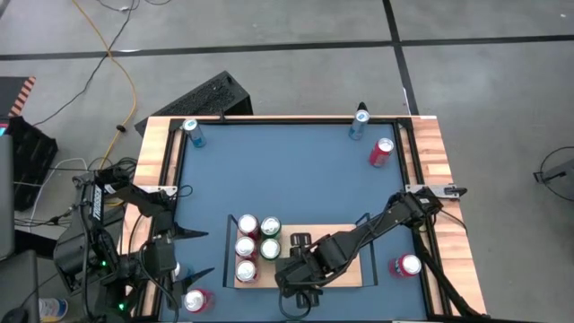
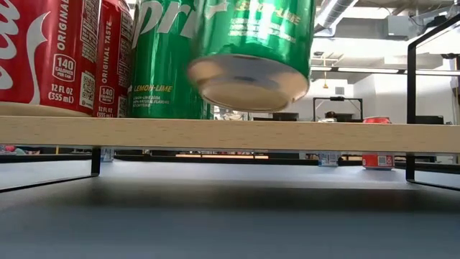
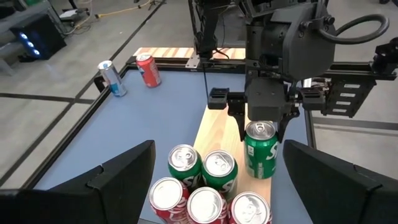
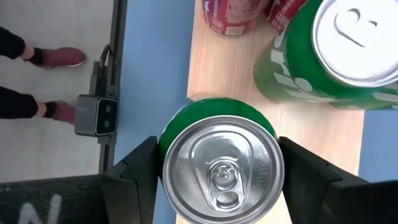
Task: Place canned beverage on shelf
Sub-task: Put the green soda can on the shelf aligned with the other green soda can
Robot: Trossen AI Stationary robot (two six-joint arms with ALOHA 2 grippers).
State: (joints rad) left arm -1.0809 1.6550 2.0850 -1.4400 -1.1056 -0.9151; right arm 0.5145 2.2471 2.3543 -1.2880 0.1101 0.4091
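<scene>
The shelf (image 1: 345,269) is a light-wood board on black rails, standing on the blue table near its front edge. Several red and green cans (image 3: 202,183) stand upright on its left end. My right gripper (image 3: 264,127) is shut on a green canned beverage (image 3: 261,152) just above the board (image 2: 230,133), to the right of those cans. In the low view the canned beverage (image 2: 251,50) is tilted, its bottom clear of the wood. My left gripper (image 3: 219,146) waits open at the table's near left, short of the shelf. My right gripper pinches the green can's upper side wall (image 4: 166,140), just under the rim, between its two fingers (image 4: 140,168), one on each side. The fingers come from above, slanting down. The can hangs tilted below them, lifted clear of the shelf board.
Loose cans lie about the table: two blue at the far edge (image 1: 191,133) (image 1: 359,121), red at the far right (image 1: 383,151), near right (image 1: 405,266) and near left (image 1: 195,301). A small black camera box (image 4: 96,115) sits at the near edge. A person's feet (image 4: 56,59) show beyond.
</scene>
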